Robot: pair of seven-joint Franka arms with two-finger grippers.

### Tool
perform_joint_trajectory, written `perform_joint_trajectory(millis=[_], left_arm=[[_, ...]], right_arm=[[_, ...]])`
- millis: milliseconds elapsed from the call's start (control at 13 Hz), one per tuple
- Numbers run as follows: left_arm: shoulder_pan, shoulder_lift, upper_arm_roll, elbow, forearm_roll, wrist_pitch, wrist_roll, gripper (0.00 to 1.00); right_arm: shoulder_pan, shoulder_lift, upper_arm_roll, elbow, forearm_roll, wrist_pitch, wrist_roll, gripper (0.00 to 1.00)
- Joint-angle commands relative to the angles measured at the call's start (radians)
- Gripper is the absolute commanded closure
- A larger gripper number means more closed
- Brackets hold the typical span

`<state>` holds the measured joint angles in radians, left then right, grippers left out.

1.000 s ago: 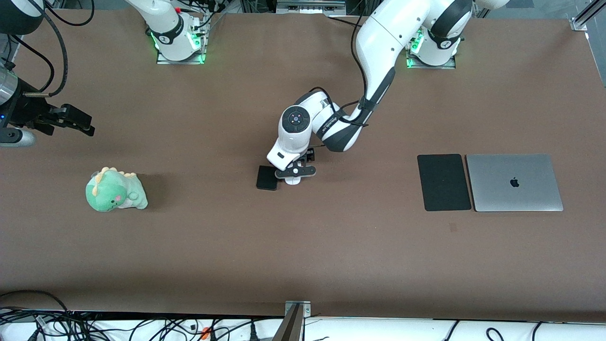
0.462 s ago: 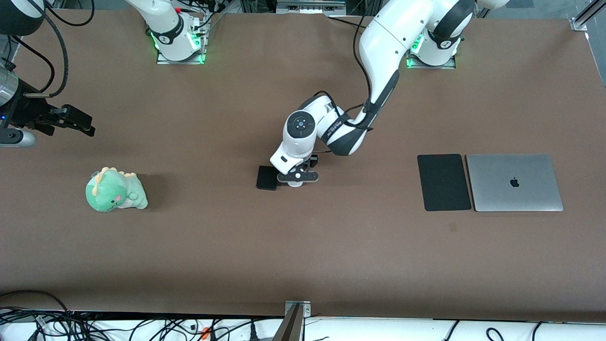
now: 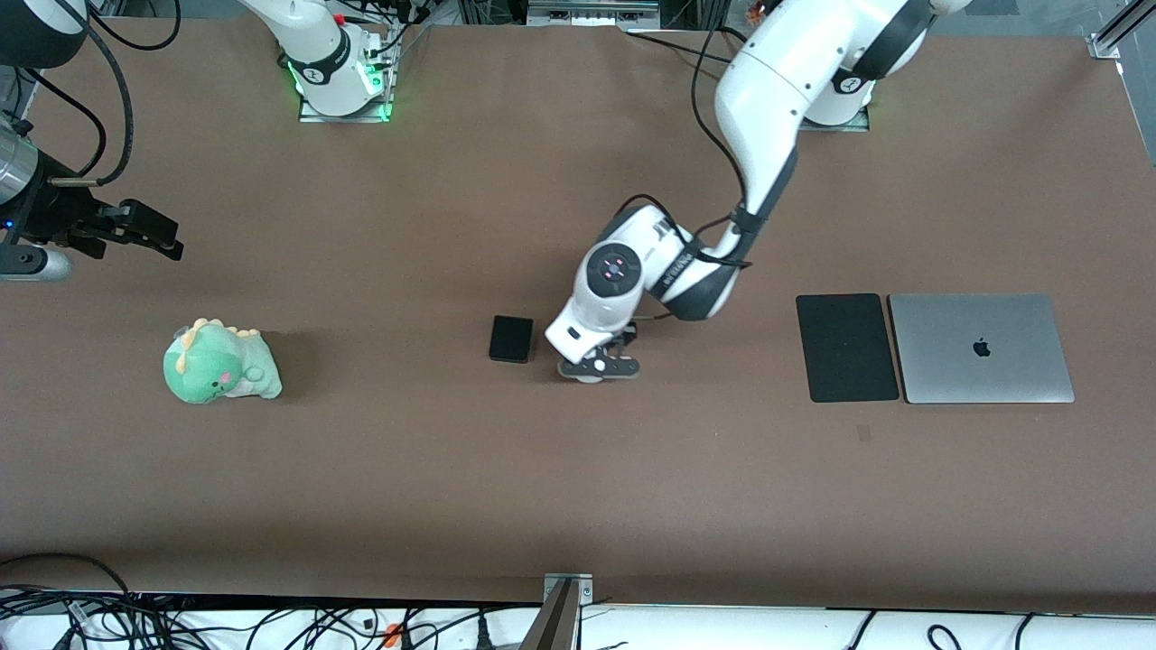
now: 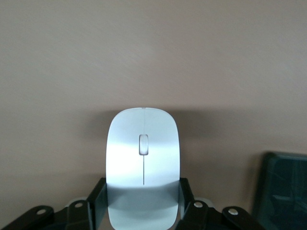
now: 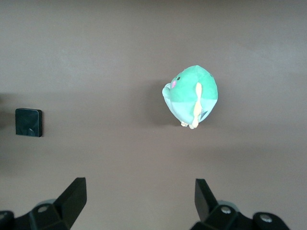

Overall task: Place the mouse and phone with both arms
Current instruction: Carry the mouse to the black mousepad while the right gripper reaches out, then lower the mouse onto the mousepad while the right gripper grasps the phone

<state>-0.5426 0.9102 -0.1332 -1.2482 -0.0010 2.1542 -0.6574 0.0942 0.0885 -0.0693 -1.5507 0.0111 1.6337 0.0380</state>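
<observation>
My left gripper [image 3: 596, 368] is shut on the white mouse [image 4: 143, 163], its fingers [image 4: 97, 199] pressed against both sides of it, just above the brown table near the middle. Only a sliver of the mouse [image 3: 589, 377] shows in the front view. The black phone [image 3: 511, 338] lies flat on the table beside the gripper, toward the right arm's end; it also shows in the right wrist view [image 5: 29, 122] and at the edge of the left wrist view [image 4: 280, 191]. My right gripper [image 3: 149, 236] is open and empty, held up in the air at the right arm's end of the table.
A green plush dinosaur [image 3: 219, 363] lies at the right arm's end, also in the right wrist view [image 5: 193, 96]. A black mouse pad [image 3: 845, 347] and a closed silver laptop [image 3: 981, 348] lie side by side at the left arm's end.
My left gripper has moved with the mouse away from the phone, toward the left arm's end of the table. The phone now shows whole. The right arm has not moved.
</observation>
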Motion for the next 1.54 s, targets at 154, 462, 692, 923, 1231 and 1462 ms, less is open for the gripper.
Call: perform_joint_trajectory(millis=[154,462,692,923,1231,1462], left_arm=[[0.142,-0.227,-0.026,-0.208,0.010,-0.148,0.094,1.00],[0.312,-0.368,-0.025,-0.428,0.024,-0.146,0.325,1.00],[0.459,-0.413,-0.023,-0.537,0.024,-0.148,0.534,1.00],[0.568,-0.399,-0.020,-0.560,0.131,-0.132,0.625,1.00],[0.638,-0.383,-0.019,-0.635,0.167,-0.009,0.673,1.00],[0.658,-0.346,-0.019,-0.656,0.176,0.049,0.676,1.00]], right_arm=[[0.030,0.017,0.002,0.009,0.010,0.000,0.017,0.00],[0.105,0.074,0.002,0.009,0.092,0.050,0.144,0.00],[0.188,0.137,0.002,0.014,0.092,0.101,0.258,0.00],[0.258,0.215,0.002,0.015,0.092,0.207,0.345,0.00],[0.376,0.351,0.000,0.018,0.076,0.407,0.486,0.00],[0.432,0.447,0.000,0.017,0.076,0.561,0.525,0.00]])
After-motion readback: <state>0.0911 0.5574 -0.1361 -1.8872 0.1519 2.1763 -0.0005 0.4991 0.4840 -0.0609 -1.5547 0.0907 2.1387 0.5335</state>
